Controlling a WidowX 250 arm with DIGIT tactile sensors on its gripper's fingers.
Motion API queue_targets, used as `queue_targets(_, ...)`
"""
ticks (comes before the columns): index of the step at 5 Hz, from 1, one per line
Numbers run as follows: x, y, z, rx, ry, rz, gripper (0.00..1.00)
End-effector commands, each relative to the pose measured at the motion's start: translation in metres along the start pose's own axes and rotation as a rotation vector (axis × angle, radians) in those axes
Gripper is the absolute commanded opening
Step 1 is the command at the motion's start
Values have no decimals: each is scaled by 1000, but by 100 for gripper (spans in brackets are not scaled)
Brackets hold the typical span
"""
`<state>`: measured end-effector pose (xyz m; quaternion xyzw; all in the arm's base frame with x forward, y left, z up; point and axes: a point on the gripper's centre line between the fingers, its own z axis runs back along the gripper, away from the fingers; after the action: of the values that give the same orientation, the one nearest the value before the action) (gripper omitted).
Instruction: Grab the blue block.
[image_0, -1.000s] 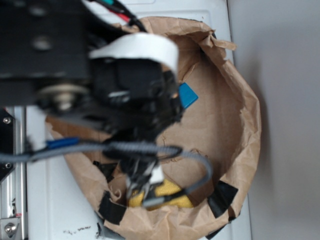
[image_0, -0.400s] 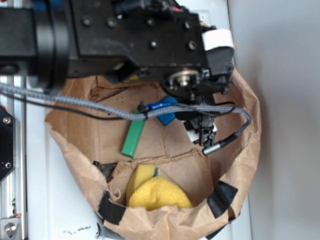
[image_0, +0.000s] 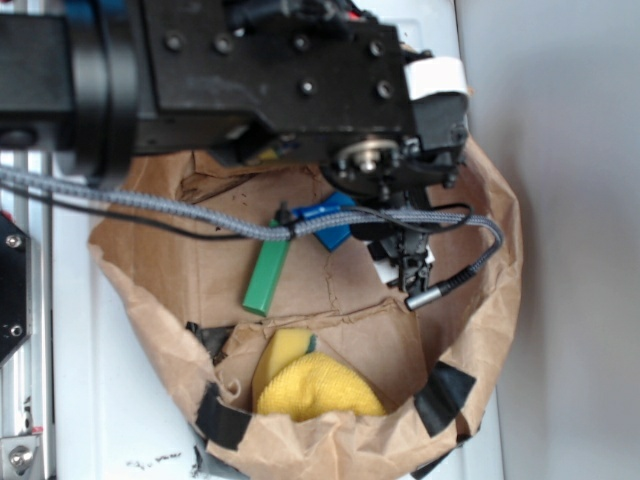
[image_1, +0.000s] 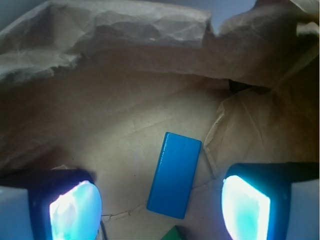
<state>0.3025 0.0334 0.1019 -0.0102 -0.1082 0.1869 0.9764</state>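
1. Here, on the left of the bag, a green block lies on the brown paper floor, tilted.
2. Nearer, a yellow cloth sits bunched against the bag's near wall.
3. The blue block lies flat mid-bag, just right of the green one, untouched.
4. The tool hangs released, its fingers either side of the blue block.
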Motion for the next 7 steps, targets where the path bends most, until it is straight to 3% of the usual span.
queue_targets(1, 27, 11, -9, -56, 17, 64, 100)
queue_targets(2, 33, 13, -15, -83, 76, 53, 100)
queue_targets(4, 22, 11, -51, -24, -26, -21, 100)
queue_targets(5, 9, 17, -47, -38, -63, -73, 100)
queue_targets(7, 8, 10, -54, -32, -50, -90, 100)
